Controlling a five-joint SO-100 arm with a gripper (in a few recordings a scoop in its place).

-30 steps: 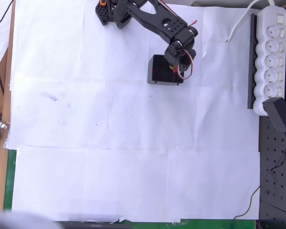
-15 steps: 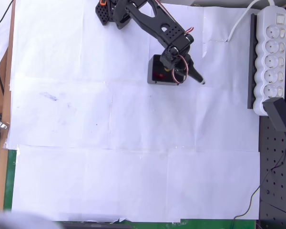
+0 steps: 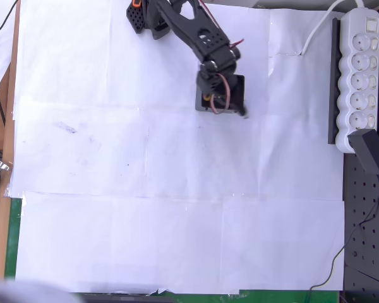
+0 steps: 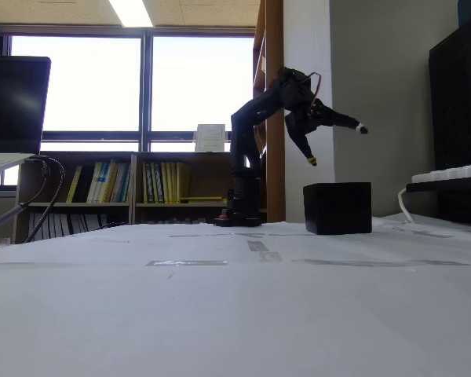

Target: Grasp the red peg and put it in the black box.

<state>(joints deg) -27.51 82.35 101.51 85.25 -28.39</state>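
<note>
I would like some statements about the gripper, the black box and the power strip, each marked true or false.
1. In the fixed view the gripper is raised above the black box. True.
2. The gripper's fingers are closed together. False: they are spread apart.
3. The black box lies on its side. False: it stands upright on the white paper.
4. In the overhead view the power strip lies at the right edge. True.

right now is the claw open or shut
Open: in the fixed view the claw hangs above the black box, fingers spread wide with nothing between them.
</note>
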